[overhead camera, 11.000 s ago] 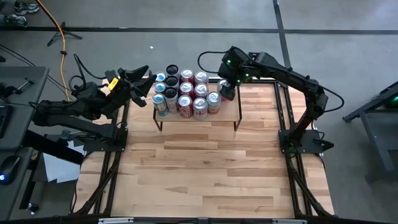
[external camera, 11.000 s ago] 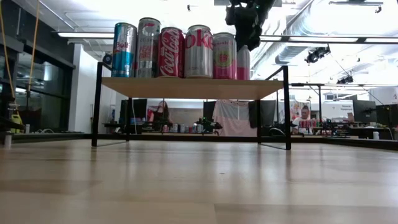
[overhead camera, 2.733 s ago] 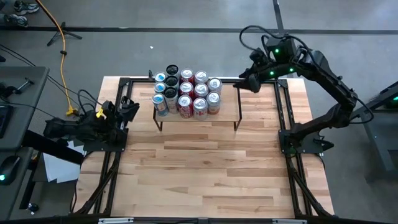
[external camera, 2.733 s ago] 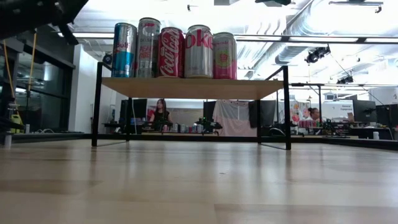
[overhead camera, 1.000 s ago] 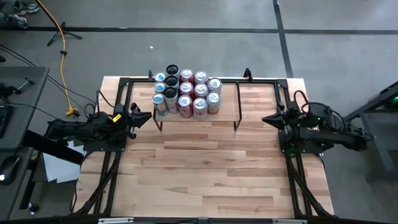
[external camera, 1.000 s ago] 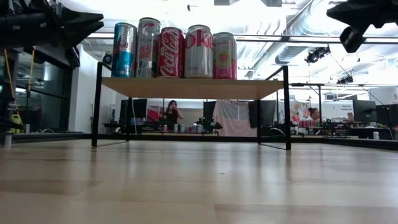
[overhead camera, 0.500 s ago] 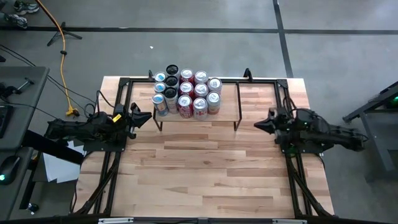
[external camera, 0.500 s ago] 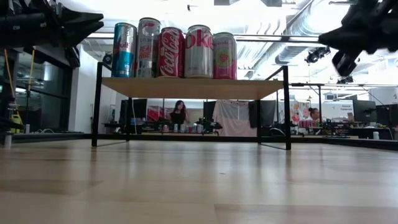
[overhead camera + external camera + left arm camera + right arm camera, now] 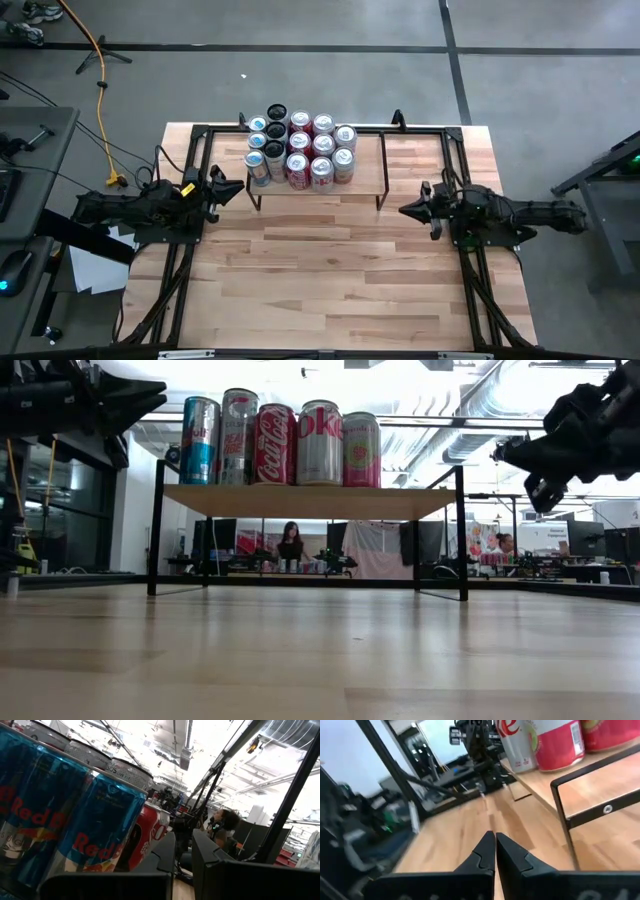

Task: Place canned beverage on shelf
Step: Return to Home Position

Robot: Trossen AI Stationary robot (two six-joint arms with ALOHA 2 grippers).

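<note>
A light wood tabletop (image 9: 330,270) stands on a grey floor (image 9: 330,70) crossed by dark lines. An orange cable (image 9: 100,60) trails over the floor beyond the table's far left corner, and white papers (image 9: 92,268) lie beside its left edge. In the room behind, a person (image 9: 291,543) shows, another (image 9: 499,546) farther right, under silver ceiling ducts (image 9: 470,405).

- Hidden behind the front row of cans (image 9: 280,442) on the shelf (image 9: 310,502) in the low view: all rear rows.
- Cropped by the frame edge in the left wrist view: blue cans (image 9: 75,835), lettering only partly legible.
- Likewise cropped in the right wrist view: red-and-white cans (image 9: 555,750), upper parts unseen.
- Too small to make out: person (image 9: 291,545) beyond the shelf.
</note>
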